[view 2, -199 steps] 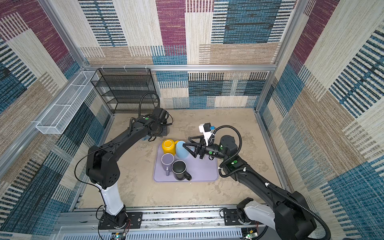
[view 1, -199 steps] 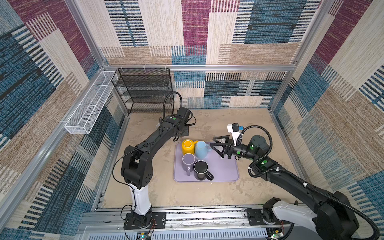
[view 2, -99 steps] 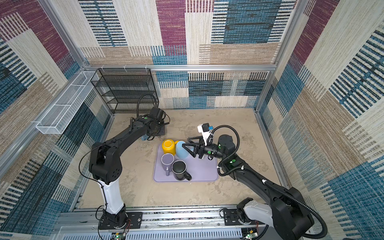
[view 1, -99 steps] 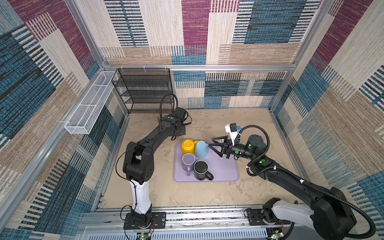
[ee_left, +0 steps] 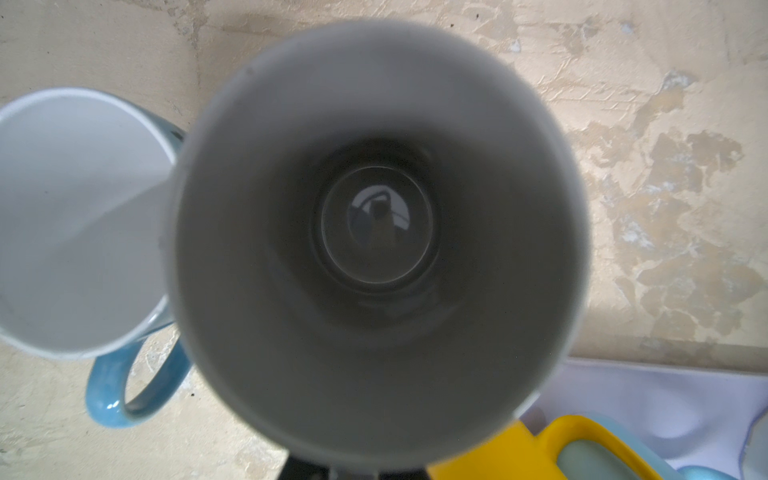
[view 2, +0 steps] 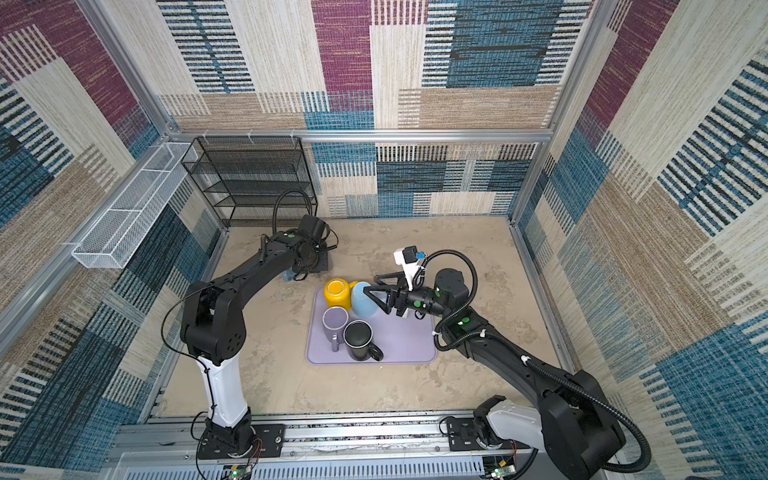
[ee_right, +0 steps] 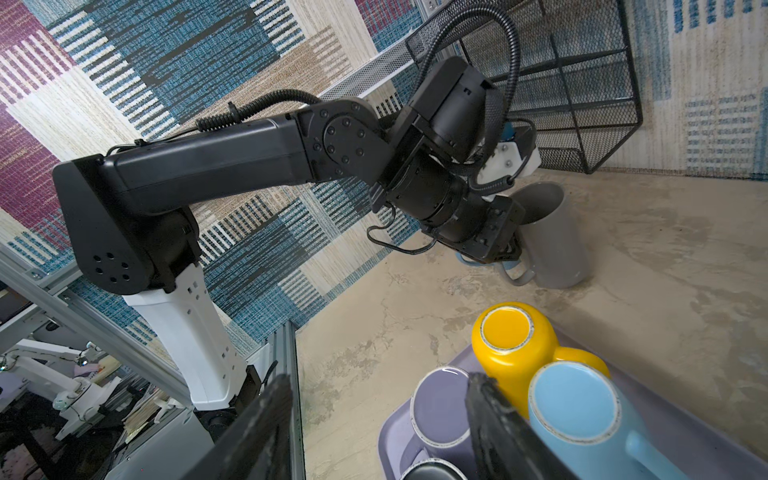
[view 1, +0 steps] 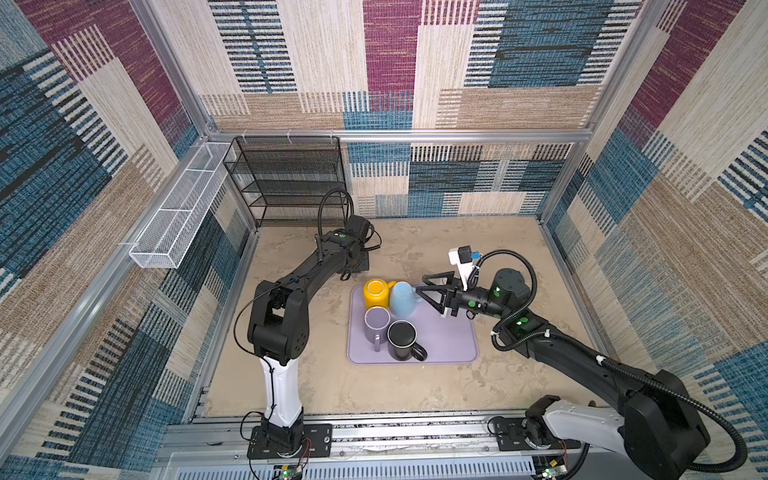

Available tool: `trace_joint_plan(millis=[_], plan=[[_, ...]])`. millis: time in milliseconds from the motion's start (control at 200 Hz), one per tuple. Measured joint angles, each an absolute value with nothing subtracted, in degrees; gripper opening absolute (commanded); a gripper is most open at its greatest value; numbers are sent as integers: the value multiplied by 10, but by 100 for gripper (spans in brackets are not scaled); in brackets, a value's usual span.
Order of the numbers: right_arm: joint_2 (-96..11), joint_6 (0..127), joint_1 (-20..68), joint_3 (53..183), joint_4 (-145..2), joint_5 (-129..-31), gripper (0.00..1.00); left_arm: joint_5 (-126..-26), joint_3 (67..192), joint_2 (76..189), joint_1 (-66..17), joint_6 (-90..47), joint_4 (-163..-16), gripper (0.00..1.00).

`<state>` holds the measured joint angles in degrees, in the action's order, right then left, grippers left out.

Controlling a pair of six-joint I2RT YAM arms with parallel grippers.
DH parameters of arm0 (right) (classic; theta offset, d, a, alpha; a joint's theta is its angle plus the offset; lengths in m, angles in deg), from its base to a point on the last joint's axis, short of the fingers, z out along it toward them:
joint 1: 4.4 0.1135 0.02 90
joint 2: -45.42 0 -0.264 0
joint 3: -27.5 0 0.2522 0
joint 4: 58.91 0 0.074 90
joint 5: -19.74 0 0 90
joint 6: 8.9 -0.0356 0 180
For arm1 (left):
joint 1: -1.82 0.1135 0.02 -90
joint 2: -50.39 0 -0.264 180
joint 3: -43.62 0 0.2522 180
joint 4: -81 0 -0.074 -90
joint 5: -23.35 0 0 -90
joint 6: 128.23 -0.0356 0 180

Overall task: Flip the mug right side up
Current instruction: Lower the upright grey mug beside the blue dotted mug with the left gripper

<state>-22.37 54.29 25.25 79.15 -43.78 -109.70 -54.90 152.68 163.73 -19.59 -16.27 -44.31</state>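
A grey mug (ee_right: 555, 237) stands upright on the table near the back, its open mouth (ee_left: 376, 224) filling the left wrist view. My left gripper (ee_right: 505, 251) is shut on its near side by the handle; in both top views the arm hides the mug. On the purple tray (view 1: 449, 345) stand several upside-down mugs: yellow (view 1: 375, 291), light blue (view 1: 401, 299), purple (view 1: 377, 322) and black (view 1: 402, 338). My right gripper (view 1: 420, 284) hovers open at the light blue mug's (ee_right: 573, 403) right side, its fingers well above the mug.
An upright blue mug (ee_left: 79, 224) stands right beside the grey one, seen also in a top view as the blue mug (view 2: 286, 275). A black wire shelf (view 1: 291, 183) stands in the back left corner and a white wire basket (view 1: 178, 220) hangs on the left wall.
My right gripper has edged left towards the light blue mug. My left wrist has shifted slightly back and left with the grey mug.
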Motion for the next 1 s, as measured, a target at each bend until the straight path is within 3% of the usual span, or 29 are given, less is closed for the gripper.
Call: trace_joint_plan(millis=[1002], plan=[[-227, 541, 252, 792, -435, -1097, 68, -550, 1527, 1663, -192, -160, -443, 0]])
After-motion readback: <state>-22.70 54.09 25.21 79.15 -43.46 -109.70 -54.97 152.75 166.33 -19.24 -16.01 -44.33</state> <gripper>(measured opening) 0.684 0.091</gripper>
